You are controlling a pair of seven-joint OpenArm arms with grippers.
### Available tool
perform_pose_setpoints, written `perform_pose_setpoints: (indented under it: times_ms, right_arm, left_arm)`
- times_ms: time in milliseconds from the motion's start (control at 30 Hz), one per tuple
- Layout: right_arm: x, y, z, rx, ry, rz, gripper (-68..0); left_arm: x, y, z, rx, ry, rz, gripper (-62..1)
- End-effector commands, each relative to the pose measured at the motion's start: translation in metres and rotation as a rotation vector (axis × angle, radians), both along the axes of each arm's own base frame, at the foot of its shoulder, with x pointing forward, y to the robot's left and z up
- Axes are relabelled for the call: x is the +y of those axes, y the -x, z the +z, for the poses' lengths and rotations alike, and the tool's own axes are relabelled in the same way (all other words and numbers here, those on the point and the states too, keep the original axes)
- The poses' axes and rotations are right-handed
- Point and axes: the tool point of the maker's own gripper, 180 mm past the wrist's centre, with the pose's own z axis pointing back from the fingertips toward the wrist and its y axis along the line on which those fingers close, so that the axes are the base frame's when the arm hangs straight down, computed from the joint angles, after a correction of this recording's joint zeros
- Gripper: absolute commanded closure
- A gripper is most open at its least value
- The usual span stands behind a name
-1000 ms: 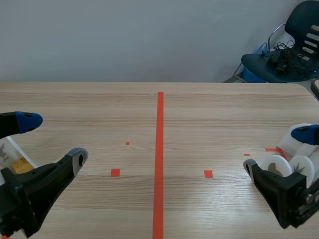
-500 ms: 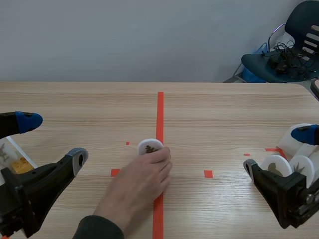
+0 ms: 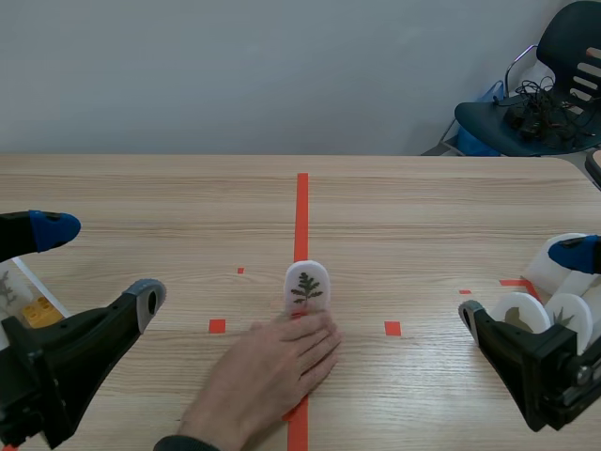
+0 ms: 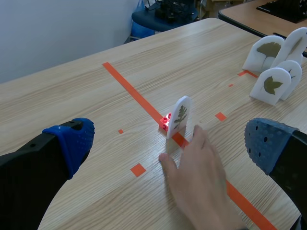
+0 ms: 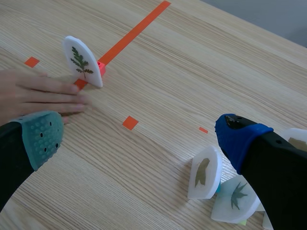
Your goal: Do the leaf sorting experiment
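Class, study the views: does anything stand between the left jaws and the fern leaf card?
Yes: a person's hand lies flat on the table, fingertips at the base of the upright fern leaf card, on the robot's side, crowding the left jaws' approach.

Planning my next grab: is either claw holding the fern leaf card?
No, the fern leaf card stands on the tape line near a person's hand, apart from the open left claw and right claw.

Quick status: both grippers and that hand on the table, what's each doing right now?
Left gripper: open, empty.
Right gripper: open, empty.
Person's hand: flat on the table beside the upright leaf card, holding nothing.
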Motion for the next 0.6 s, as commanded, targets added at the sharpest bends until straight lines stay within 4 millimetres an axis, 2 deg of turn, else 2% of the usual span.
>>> perform_pose_setpoints:
  times_ms: [0, 100, 233, 400, 567]
  right_arm:
    - [0.003, -0.004, 0.010, -0.036, -0.015, 0.006, -67.9]
    - [0.003, -0.004, 0.010, -0.036, -0.015, 0.006, -67.9]
    - [0.003, -0.004, 0.010, -0.036, -0.015, 0.006, -67.9]
    - [0.003, -0.004, 0.010, -0.036, -0.016, 0.005, -67.9]
    - [0.003, -0.004, 0.011, -0.039, -0.015, 0.006, -67.9]
  left_arm:
    - [-0.005, 0.001, 0.005, -0.010, 0.020, -0.014, -62.3]
    - [-0.010, 0.003, 0.001, -0.006, 0.012, -0.032, -62.3]
    - [-0.016, 0.000, -0.017, 0.015, -0.011, -0.052, -62.3]
    - [-0.014, -0.016, -0.049, 0.061, 0.005, -0.027, -62.3]
    - [-0.021, -0.036, -0.079, 0.094, 0.023, -0.024, -62.3]
